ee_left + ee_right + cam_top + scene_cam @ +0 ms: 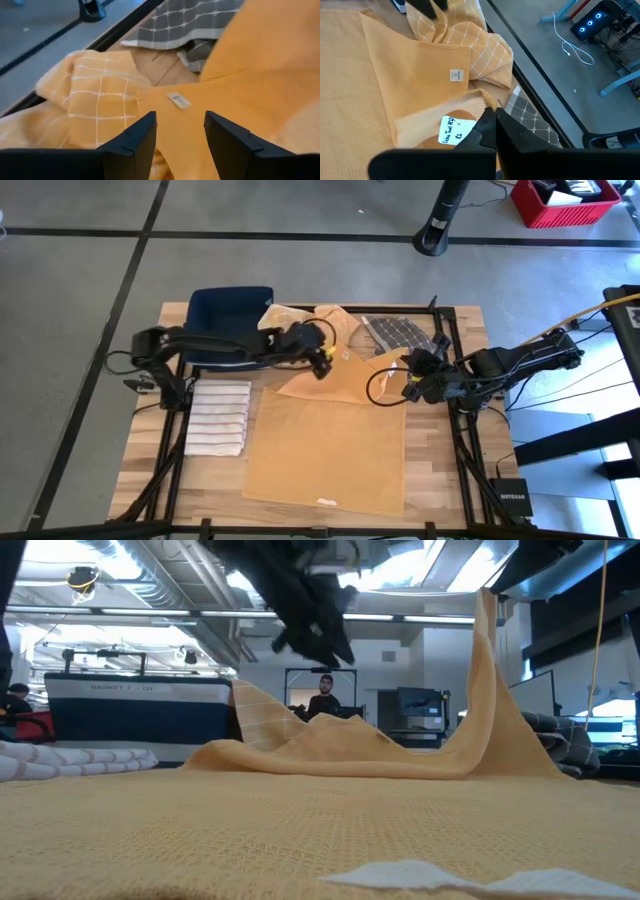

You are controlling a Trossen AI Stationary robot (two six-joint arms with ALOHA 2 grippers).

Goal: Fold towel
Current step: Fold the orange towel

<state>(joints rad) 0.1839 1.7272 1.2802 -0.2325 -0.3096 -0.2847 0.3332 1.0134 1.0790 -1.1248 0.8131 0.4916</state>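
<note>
My right tool (492,116) is pressed together, pinching a raised corner of the orange towel (330,450), which otherwise lies spread on the surface (450,480) below and ahead of it. Farther off, my left tool (180,142) hangs spread above the towel's folded-over edge, gripping nothing. Beyond it lies a grey checked cloth (398,335).

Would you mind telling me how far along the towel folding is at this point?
Early stage. The orange towel lies mostly flat, its far edge turned over toward the middle. The right gripper is shut on the towel's far corner, lifted. The left gripper hangs open above the far edge, holding nothing. The fold still needs completing. A folded striped towel lies alongside.
</note>
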